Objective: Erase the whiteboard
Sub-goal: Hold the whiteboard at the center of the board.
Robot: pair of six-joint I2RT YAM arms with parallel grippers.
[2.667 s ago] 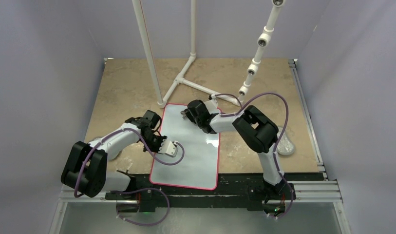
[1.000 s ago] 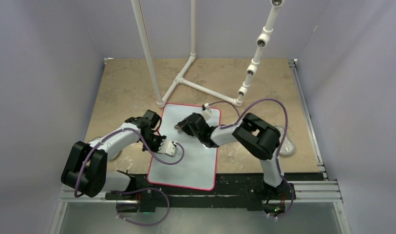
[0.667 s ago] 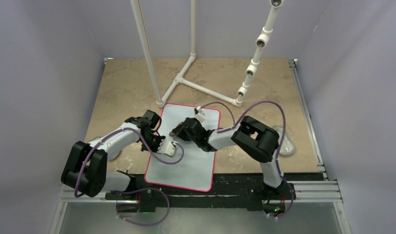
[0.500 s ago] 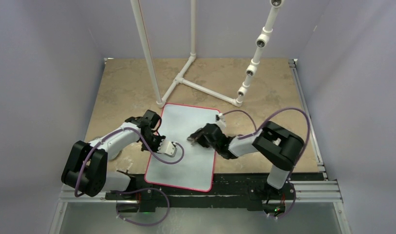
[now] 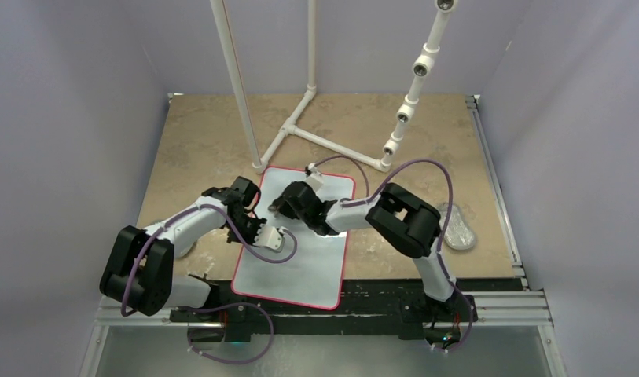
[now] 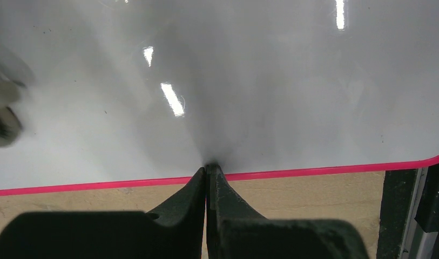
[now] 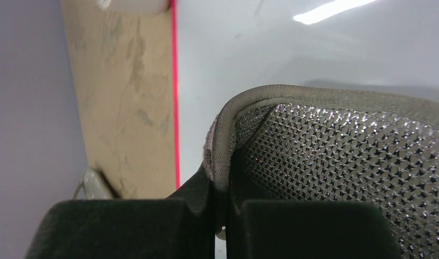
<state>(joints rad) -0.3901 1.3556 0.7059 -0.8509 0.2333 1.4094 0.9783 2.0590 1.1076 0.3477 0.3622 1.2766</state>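
The whiteboard (image 5: 300,259) lies flat on the table (image 5: 206,133) just ahead of the arm bases. Its long axis runs roughly from 12 to 6 o'clock in the top view, with the far end leaning toward 1.

The right gripper (image 5: 275,207) is over the board's far-left part, near its 11 o'clock corner. Its jaws are pressed together on the folded rim of a grey mesh wiping pad (image 7: 341,162), which sits against the glossy surface beside the red border.

The left gripper (image 6: 207,168) has its jaws closed with nothing between them. The tips bear down on the board's left long edge, at about 9 o'clock, and I judge they are pinning it. A blurred shape at the left of the left wrist view is probably the pad, though I cannot be sure.

From the pad, most of the board stretches away toward 5 and 6 o'clock, so the next strokes would run down the long axis. The right arm holds the pad and has the reach for this. I can see no writing, only faint specks, so the wiping looks nearly done.

A second crumpled grey pad (image 5: 460,228) lies on the table at 3 o'clock, well apart from the board. No container shows.
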